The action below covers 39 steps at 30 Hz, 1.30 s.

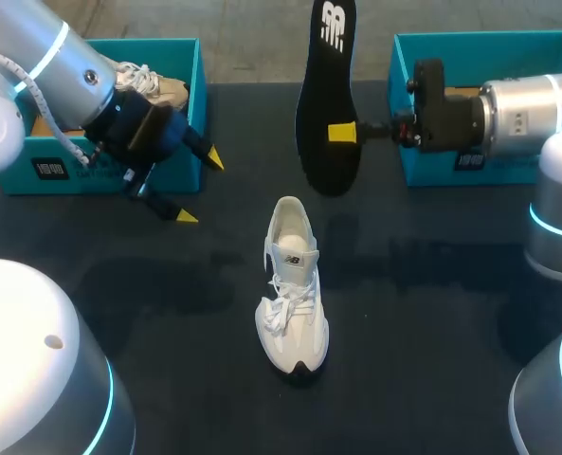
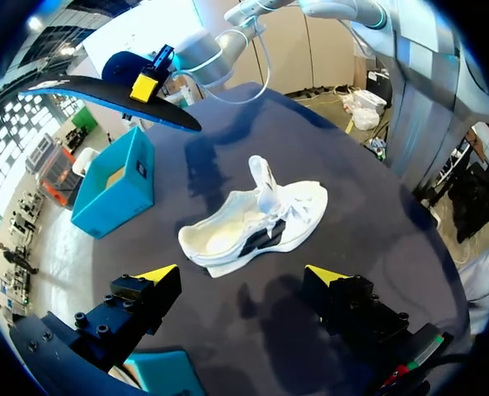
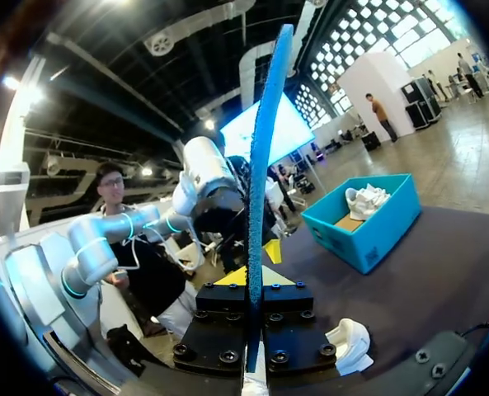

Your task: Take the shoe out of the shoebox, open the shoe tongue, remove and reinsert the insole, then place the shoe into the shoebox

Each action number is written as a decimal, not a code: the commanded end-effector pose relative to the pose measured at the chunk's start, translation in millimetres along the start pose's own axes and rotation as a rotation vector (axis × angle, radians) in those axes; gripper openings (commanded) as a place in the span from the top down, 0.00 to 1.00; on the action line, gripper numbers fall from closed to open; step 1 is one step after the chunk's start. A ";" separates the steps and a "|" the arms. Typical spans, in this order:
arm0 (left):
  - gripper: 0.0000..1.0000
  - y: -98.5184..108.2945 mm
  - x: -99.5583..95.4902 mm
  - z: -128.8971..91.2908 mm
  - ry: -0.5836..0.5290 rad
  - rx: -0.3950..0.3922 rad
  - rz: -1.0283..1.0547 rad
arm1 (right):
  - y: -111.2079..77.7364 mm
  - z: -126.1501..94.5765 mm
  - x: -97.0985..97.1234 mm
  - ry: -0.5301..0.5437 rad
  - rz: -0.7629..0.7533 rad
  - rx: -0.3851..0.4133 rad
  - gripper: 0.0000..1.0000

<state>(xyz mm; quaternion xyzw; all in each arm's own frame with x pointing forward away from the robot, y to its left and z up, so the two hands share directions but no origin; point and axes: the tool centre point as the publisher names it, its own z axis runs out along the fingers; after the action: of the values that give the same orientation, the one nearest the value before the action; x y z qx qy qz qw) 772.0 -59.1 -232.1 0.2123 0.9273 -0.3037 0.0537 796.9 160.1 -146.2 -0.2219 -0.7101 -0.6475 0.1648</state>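
Observation:
A white shoe point(image 1: 293, 303) stands upright mid-table, toe towards the front edge. In the left wrist view this shoe point(image 2: 256, 223) lies just ahead of my left gripper point(image 2: 242, 276), with its tongue pulled up. My right gripper point(image 1: 344, 132) is shut on the black insole point(image 1: 326, 95) and holds it on edge above the table's far middle. Seen edge-on, the insole point(image 3: 260, 206) rises blue from between the right gripper's point(image 3: 251, 285) pads. My left gripper point(image 1: 199, 188) hangs open and empty in front of the left shoebox point(image 1: 157, 43).
The teal left shoebox holds a second shoe point(image 1: 153, 83). A second teal shoebox point(image 1: 470, 40) stands at the far right, behind my right arm. Dark table surface surrounds the white shoe on all sides.

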 end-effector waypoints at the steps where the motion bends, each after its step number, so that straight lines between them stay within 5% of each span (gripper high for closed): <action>1: 0.00 10.0 -4.7 14.9 -0.001 0.002 -0.021 | 2.3 14.9 -11.9 0.000 -0.021 0.015 1.00; 9: 0.00 22.6 -4.7 32.4 0.007 -0.003 -0.074 | -10.5 39.3 -33.6 0.031 -0.049 0.046 1.00; 39: 0.00 22.1 -2.1 47.4 0.031 -0.003 -0.114 | -18.9 43.2 -35.4 0.018 -0.056 0.042 1.00</action>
<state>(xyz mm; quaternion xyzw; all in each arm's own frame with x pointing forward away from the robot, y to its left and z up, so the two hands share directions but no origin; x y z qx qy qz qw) 783.3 -71.5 -281.2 0.1638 0.9389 -0.3021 0.0207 820.8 195.9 -183.1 -0.1914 -0.7298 -0.6366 0.1597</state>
